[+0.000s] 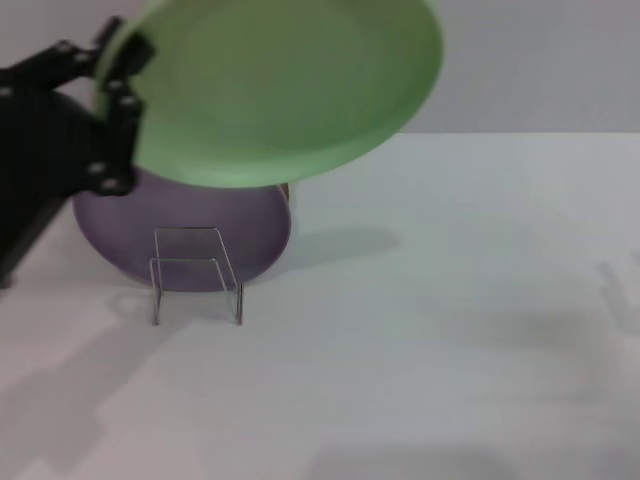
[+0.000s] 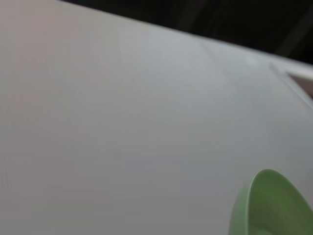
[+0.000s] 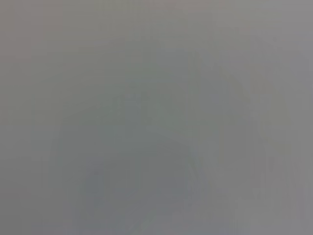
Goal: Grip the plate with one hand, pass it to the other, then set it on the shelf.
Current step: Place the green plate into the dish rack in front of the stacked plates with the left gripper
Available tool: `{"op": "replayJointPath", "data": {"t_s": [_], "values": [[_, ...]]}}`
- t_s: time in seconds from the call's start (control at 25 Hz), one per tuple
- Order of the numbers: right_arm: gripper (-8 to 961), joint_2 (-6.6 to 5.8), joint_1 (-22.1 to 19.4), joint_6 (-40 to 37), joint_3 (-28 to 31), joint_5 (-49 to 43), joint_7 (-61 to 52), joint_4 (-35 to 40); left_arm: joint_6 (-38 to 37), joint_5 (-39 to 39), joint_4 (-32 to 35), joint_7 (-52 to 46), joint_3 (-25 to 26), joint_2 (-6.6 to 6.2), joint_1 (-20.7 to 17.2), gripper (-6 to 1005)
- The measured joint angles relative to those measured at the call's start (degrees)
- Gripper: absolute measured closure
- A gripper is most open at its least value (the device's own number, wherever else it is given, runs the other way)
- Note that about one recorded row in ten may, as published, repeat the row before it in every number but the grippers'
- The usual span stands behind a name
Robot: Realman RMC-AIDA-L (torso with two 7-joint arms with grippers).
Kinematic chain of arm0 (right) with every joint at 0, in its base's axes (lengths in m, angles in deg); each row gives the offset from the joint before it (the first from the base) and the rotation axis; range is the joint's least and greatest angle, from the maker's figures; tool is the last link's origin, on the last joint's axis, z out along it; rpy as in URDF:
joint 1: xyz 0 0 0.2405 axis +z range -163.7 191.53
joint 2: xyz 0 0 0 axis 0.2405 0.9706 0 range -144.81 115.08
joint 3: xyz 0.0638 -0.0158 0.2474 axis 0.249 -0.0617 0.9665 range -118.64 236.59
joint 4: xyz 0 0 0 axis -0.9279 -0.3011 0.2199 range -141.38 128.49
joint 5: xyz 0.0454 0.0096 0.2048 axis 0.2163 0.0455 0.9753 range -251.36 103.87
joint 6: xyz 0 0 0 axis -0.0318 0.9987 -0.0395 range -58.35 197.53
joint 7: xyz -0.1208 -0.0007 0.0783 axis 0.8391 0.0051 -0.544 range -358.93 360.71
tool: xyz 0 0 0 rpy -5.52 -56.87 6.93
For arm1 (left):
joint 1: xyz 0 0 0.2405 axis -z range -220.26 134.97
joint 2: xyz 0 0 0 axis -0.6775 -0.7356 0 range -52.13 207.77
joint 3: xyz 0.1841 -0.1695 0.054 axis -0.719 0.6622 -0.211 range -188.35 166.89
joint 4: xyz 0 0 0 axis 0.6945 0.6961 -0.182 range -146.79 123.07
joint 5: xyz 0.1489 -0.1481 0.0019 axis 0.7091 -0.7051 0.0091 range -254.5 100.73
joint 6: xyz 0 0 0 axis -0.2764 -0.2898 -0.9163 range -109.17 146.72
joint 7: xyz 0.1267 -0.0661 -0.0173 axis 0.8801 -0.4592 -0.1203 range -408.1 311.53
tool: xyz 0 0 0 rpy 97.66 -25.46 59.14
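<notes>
The light-green plate point(image 1: 285, 85) is held high in the air at the top of the head view, tilted, above the rack. My left gripper point(image 1: 118, 95), bulky and all black with visible screws, is shut on the plate's left rim. A part of the plate's edge point(image 2: 271, 208) shows in the left wrist view. The thin metal wire rack point(image 1: 195, 275) stands on the white table below the plate, with a lilac plate point(image 1: 185, 225) leaning in it. My right gripper is out of view; its wrist view shows only plain grey.
The white table point(image 1: 450, 330) stretches to the right and front of the rack. A grey wall point(image 1: 540, 60) rises behind it. A sliver of a darker thing point(image 1: 287, 192) shows behind the lilac plate.
</notes>
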Motion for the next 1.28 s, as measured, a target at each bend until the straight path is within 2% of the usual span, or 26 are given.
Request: {"op": "replayJointPath", "data": {"t_s": [0.08,0.16,0.4,0.56,1.28], "values": [[417,0.0,-0.1,0.0,0.0,0.0,0.0,0.1,-6.0,0.0,7.2,-3.3,0.8,0.01,2.3,919],[417,0.02,-0.1,-0.2,0.0,0.0,0.1,0.1,-8.9,0.0,12.2,-4.0,1.2,0.18,3.9,919],[416,0.04,0.2,-0.5,-0.6,-0.1,0.1,0.4,-13.1,0.0,22.7,0.5,-0.2,0.39,7.9,917],[416,0.02,0.3,-0.2,-1.1,-0.2,0.1,0.5,-13.9,0.0,25.7,4.8,-1.0,0.68,9.2,917],[416,0.07,0.9,0.1,-1.4,-0.2,-0.3,0.6,-13.7,0.0,34.6,5.5,-2.6,-0.12,11.3,914]]}}
